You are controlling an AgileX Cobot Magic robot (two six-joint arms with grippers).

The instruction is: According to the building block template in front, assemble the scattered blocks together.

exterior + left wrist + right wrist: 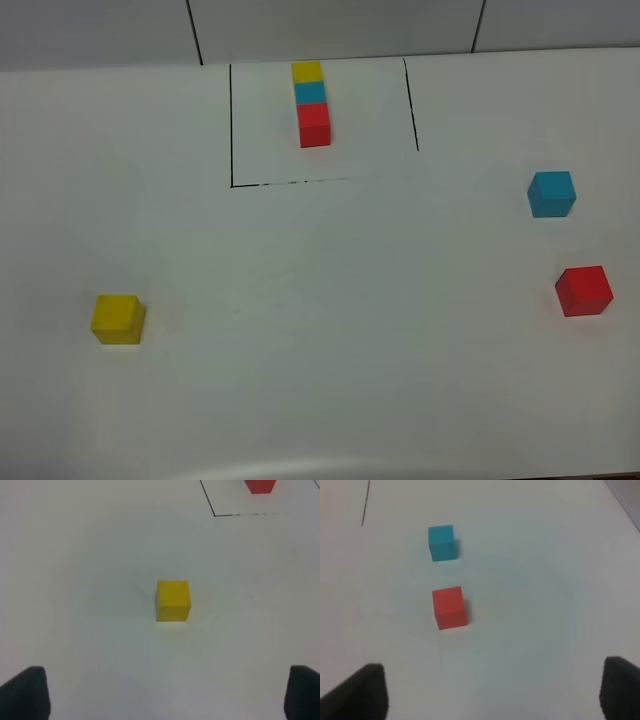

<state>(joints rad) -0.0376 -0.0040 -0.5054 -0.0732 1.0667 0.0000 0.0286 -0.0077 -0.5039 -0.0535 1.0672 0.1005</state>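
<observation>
Left gripper [162, 695] and right gripper [490, 692] are seen wide, empty. Yellow cube [173, 600] is best straddled squarely, then closed upon.

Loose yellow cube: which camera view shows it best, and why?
The left wrist view: the loose yellow cube sits centred and large. The exterior high view shows it small, near the left; the right wrist view misses it.

**Three loose cubes, template up top**

The template row [311, 103] (yellow, blue, red, all touching) sits inside a black outline [232, 130] at the far side of the white tabletop [320, 400]. The yellow cube [118, 319] is way off on the left. The blue cube [551, 194] and red cube [584, 290] are near each other on the right, not touching.
</observation>
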